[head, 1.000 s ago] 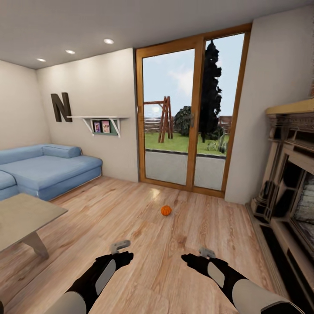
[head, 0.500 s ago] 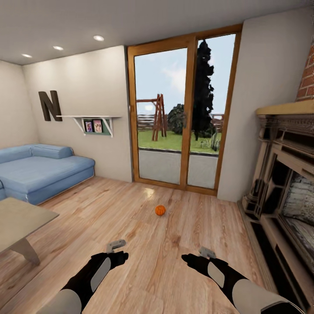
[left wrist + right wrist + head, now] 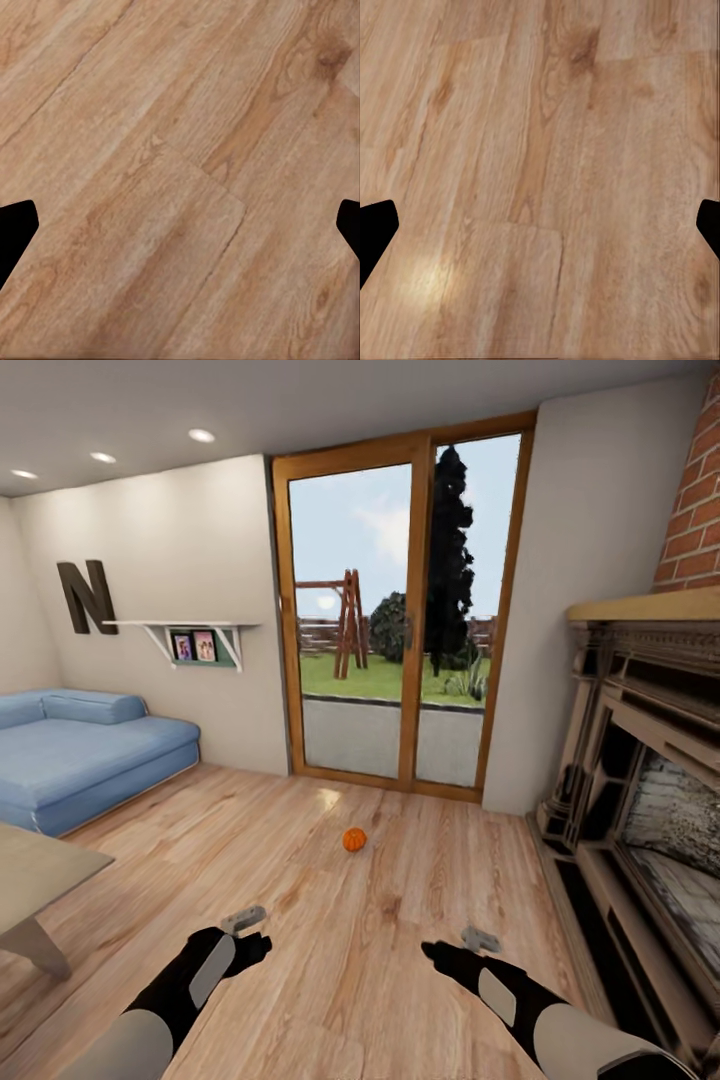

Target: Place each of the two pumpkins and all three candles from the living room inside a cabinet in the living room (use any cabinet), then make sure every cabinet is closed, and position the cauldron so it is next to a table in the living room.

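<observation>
While one pumpkin lies on the wood floor, ahead of both hands and between their lines of reach, judge the task as barely begun: nothing is stowed as far as you can see. Your left hand and right hand hover low over the floor, well short of the pumpkin. In each wrist view the dark fingertips sit at opposite edges with bare planks between, so both hands are spread wide and hold nothing. Expect to close the gap to the pumpkin first. An ornate fireplace stands beyond your right hand.
</observation>
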Tool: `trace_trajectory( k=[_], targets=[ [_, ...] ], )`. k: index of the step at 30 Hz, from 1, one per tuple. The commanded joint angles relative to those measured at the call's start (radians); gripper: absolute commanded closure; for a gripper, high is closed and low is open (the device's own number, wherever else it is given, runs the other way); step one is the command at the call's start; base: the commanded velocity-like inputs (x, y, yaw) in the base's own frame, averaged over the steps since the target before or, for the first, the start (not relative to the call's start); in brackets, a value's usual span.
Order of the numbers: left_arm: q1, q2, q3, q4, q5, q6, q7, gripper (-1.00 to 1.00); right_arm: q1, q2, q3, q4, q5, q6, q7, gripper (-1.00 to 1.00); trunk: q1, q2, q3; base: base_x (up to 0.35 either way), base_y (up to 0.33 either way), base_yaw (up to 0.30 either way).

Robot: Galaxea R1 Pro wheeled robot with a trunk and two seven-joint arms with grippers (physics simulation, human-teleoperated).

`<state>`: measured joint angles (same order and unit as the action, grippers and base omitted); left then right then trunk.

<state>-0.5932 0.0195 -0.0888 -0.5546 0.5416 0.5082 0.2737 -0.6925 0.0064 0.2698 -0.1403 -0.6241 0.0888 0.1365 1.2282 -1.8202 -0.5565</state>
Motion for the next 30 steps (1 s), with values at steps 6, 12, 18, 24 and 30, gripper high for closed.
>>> trace_trajectory(
  k=[6,12,18,24,30],
  targets=[
    [0.000,0.002,0.002,-0.002,0.009,0.003,0.011,-1.00,-0.001,-0.001,0.008,0.009,-0.011,-0.004,0.000,-1.00,0.000,-0.001,-0.011,0.152,0.000,-0.090],
    [0.000,0.002,0.003,-0.001,0.009,0.003,0.012,-1.00,-0.001,0.000,0.004,0.008,-0.015,-0.002,0.003,-1.00,0.000,-0.001,-0.020,0.295,0.130,-0.074],
    [0.000,0.002,0.003,-0.001,0.010,0.004,0.012,-1.00,-0.001,0.002,0.003,0.008,-0.014,0.003,0.003,-1.00,0.000,-0.001,-0.021,0.242,0.248,-0.014],
    [0.034,0.003,0.009,0.033,0.028,-0.030,-0.015,-1.00,0.000,0.002,0.003,0.014,-0.014,0.031,0.018,-1.00,0.000,-0.001,-0.021,-0.002,0.000,0.000],
    [0.068,0.002,0.010,0.067,0.022,-0.062,-0.015,-1.00,-0.001,0.001,0.003,0.010,-0.015,0.030,0.014,-1.00,0.000,-0.001,-0.021,-0.100,0.070,0.000]
  ],
)
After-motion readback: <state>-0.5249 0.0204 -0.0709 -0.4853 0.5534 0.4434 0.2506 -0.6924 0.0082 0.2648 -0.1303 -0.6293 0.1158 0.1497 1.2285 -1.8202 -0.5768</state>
